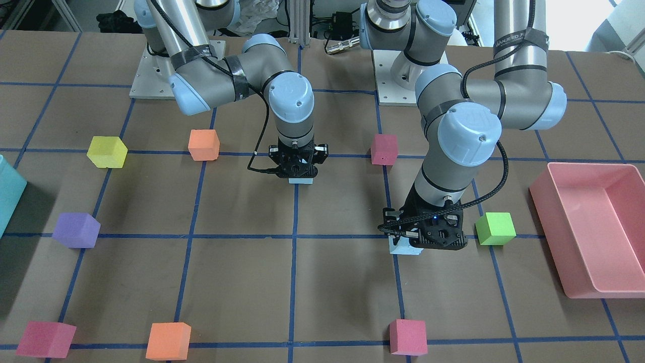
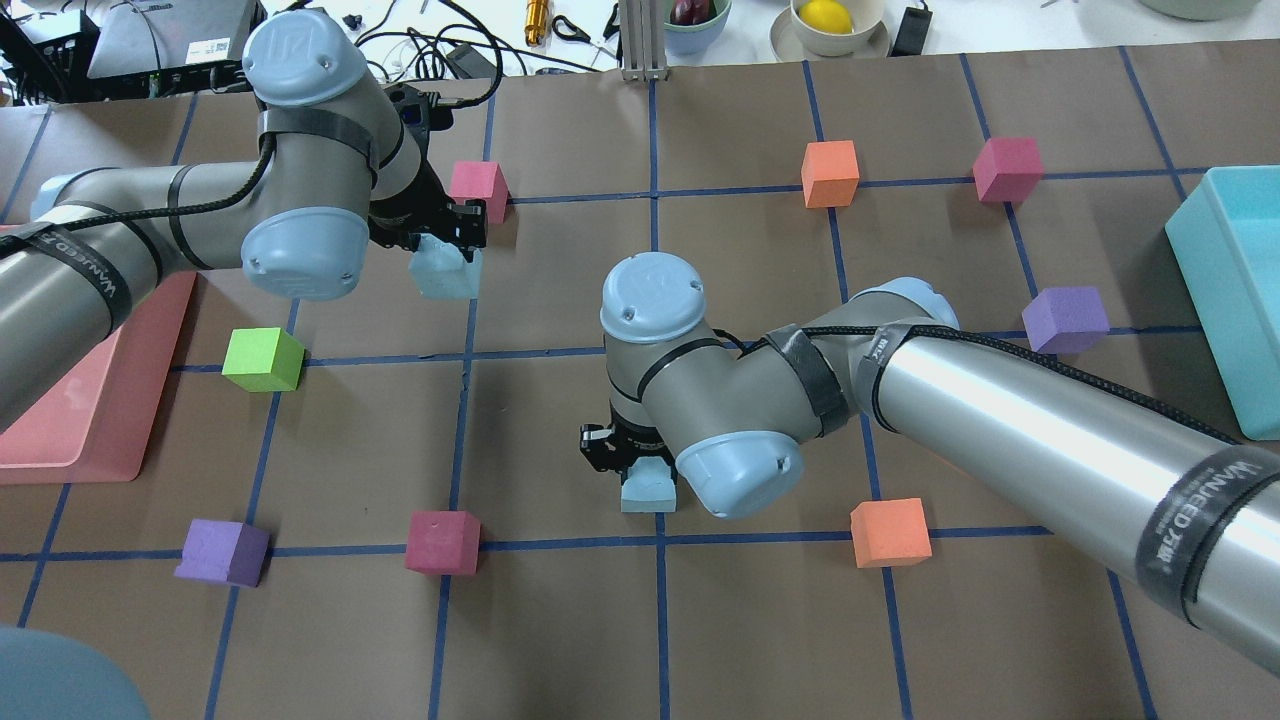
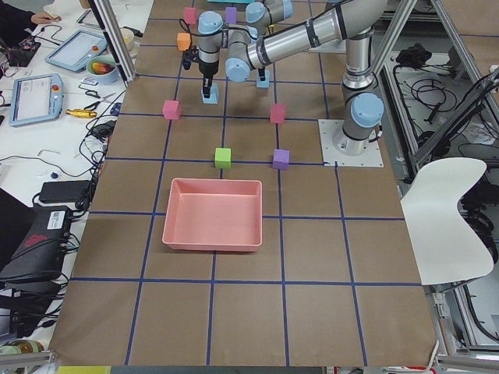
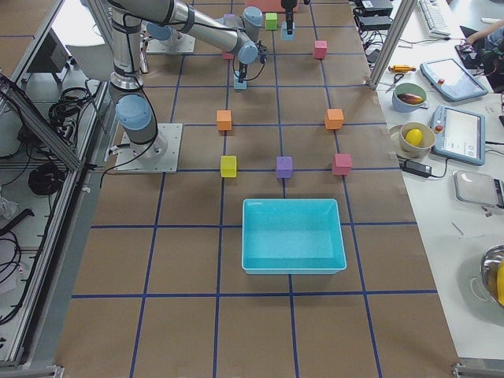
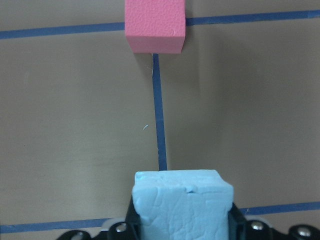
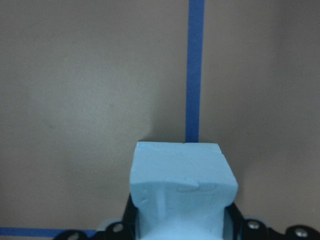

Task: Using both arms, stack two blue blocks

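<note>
Left gripper clamped on blue block near green cube; right gripper clamped on second blue block, well apart from it; likely risk: squeezed foam releases skewed, toppling stack

Light: we see bright, even overhead light.
Shadows: soft on the counter.
Focus: wrist views slightly blurred.

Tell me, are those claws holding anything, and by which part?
Yes. The left gripper clamps a blue block by two opposite side faces; the right gripper clamps the other blue block the same way.
</note>
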Available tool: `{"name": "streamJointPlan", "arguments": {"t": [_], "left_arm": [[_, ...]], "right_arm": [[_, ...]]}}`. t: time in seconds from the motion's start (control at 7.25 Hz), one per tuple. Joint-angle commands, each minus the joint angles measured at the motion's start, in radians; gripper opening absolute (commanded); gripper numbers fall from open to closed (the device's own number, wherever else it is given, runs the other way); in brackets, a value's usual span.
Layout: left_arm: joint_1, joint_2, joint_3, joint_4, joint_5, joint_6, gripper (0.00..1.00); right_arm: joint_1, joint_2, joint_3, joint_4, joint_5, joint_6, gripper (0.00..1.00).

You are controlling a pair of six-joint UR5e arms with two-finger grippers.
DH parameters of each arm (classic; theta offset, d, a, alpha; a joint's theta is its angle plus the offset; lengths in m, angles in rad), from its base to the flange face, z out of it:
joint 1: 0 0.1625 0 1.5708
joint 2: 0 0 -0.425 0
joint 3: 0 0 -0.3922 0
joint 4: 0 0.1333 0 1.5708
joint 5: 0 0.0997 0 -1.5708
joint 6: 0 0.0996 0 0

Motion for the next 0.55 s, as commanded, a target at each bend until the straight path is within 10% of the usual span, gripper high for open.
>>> {"name": "streamJointPlan", "arguments": {"t": [0.0, 0.41], "left_arm": [[-0.006, 0.006, 0.004, -0.002, -0.003, -0.002, 0.05], [-0.062, 0.061, -0.005, -0.063, -0.013, -0.099, 0.05]], "right_arm": [[-0.028, -0.063, -0.017, 0.028, 0.001, -0.006, 1.0], [-0.101, -0.103, -0.118, 0.206, -0.047, -0.108, 1.0]]}}
